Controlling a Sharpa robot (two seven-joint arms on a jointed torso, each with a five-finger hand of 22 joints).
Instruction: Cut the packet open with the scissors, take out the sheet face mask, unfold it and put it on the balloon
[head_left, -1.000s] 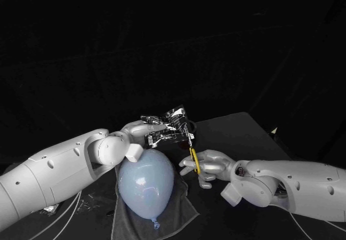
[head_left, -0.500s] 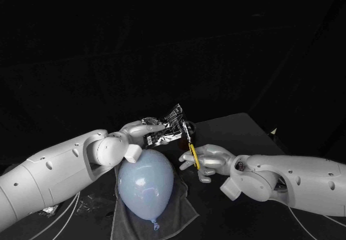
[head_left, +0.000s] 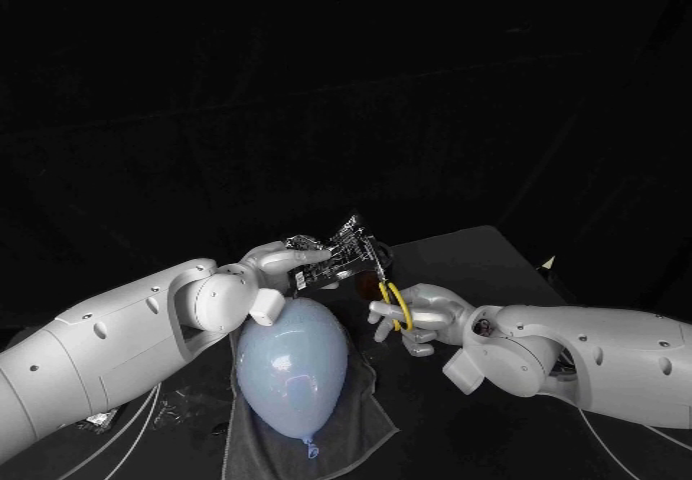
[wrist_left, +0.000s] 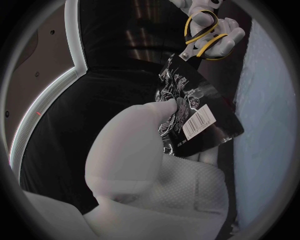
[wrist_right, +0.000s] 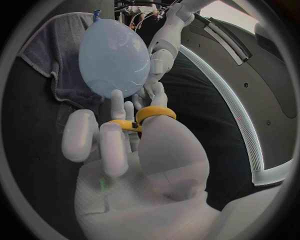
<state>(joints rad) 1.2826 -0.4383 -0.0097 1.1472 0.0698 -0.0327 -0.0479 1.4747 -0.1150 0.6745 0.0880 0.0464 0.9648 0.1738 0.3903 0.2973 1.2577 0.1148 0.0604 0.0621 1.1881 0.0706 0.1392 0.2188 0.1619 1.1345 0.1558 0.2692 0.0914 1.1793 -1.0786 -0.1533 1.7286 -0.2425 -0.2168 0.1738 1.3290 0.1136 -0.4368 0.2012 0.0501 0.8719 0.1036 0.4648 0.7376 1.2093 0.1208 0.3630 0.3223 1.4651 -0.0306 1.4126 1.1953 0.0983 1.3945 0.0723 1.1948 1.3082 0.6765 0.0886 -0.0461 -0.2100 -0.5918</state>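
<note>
Held up at 1 o'clock of the balloon (head_left: 293, 365): the packet (head_left: 343, 255), with the scissors (head_left: 389, 300) at its edge.
Pinches the glossy black-and-silver packet between thumb and fingers of the left hand (head_left: 284, 262), clear of the black table (head_left: 476, 260). Grips the yellow-handled scissors in the right hand (head_left: 418, 315) at 2 o'clock of the pale blue balloon, fingers through the loops, blades aimed up at the packet's lower right corner, perhaps touching it, too dark there to tell. Below, balloon lying on a grey cloth (head_left: 368, 420), knot at 6 o'clock.
</note>
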